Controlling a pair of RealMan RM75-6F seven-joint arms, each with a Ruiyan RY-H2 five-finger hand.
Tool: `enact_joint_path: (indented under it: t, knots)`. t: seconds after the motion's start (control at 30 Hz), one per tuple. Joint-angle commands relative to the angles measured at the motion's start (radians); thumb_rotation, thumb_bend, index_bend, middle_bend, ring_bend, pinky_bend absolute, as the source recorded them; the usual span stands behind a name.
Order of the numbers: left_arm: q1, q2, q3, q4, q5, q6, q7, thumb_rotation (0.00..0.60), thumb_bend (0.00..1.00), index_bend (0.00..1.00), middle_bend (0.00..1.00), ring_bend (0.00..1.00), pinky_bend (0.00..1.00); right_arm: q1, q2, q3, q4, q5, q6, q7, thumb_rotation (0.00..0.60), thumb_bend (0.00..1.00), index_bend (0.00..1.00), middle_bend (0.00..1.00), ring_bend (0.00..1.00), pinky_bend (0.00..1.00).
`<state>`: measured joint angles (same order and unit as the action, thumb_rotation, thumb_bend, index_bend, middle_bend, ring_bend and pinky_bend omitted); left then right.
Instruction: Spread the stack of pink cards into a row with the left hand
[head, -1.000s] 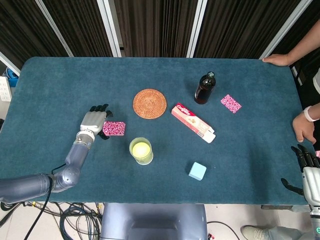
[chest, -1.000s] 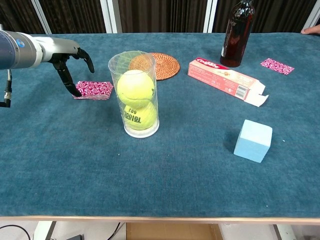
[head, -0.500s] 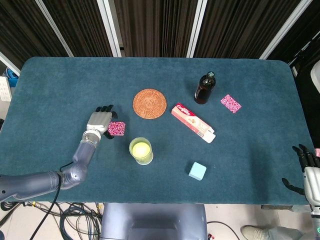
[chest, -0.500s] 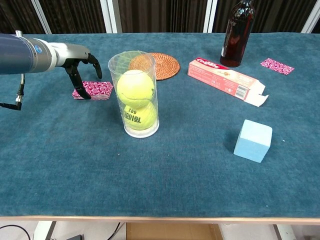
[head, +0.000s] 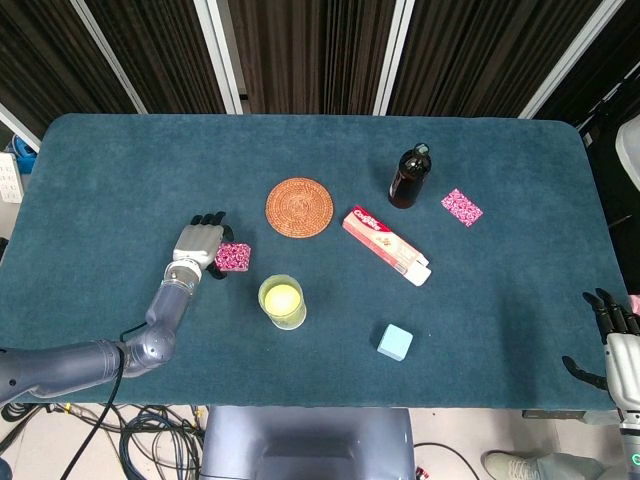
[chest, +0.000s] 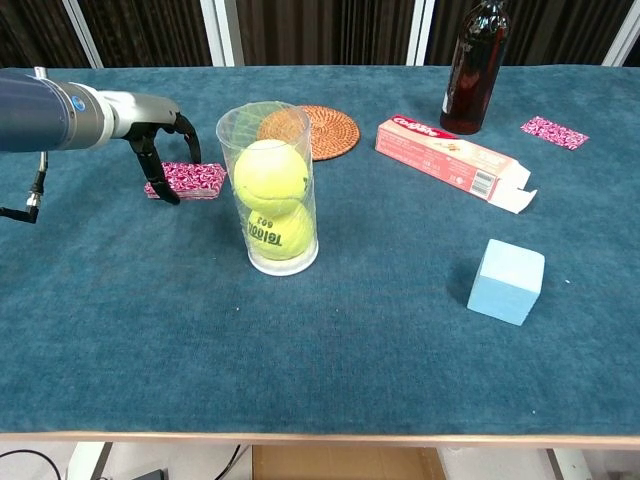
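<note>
Pink patterned cards, the stack of pink cards (head: 234, 257), lie flat on the blue table cloth (head: 120, 170) at the left of the scene, just left of and behind the clear tube. The left hand (head: 198, 243) arches over the stack's left end, palm down, with its dark fingertips (chest: 168, 194) reaching down to the near-left edge of the stack; whether they press on the cards cannot be told. The hand grips nothing, and its fingers are curved and slightly apart. The stack appears compact, not fanned.

Next to the right stands the clear tube (chest: 271, 190), upright, holding two yellow tennis balls, one above the other. Behind it lies a round woven coaster (head: 299, 207). Further right, a red and white carton (head: 386, 245) lies on its side with one end flap open. A dark bottle (head: 408, 177) stands upright behind the carton. A light blue cube (head: 395, 342) sits toward the near edge. A single pink card (head: 461, 207) lies right of the bottle.

At the far right, the right hand (head: 612, 345) rests off the table corner, fingers spread, holding nothing.
</note>
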<state>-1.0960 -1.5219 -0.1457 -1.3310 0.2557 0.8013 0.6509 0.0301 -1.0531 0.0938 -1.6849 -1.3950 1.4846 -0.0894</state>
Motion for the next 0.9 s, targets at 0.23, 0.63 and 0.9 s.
enact_joint_path:
  t: [0.23,0.63,0.9]
  knots:
    - [-0.004,-0.005,0.000,0.010,-0.006,0.006,-0.001,0.600,0.20,0.40,0.10,0.00,0.00,0.000,-0.001,0.001,-0.001,0.005,-0.002,0.000,0.600,0.16,0.11,0.08,0.14,0.20]
    - [-0.007,-0.016,0.002,0.027,-0.009,0.001,-0.002,0.600,0.20,0.43,0.11,0.00,0.00,0.001,-0.002,0.003,-0.003,0.014,-0.005,-0.004,0.600,0.16,0.11,0.08,0.15,0.20]
    - [-0.011,-0.016,0.003,0.026,-0.019,0.005,0.006,0.600,0.21,0.46,0.12,0.00,0.00,0.001,-0.002,0.003,-0.004,0.015,-0.006,-0.001,0.600,0.17,0.11,0.08,0.15,0.19]
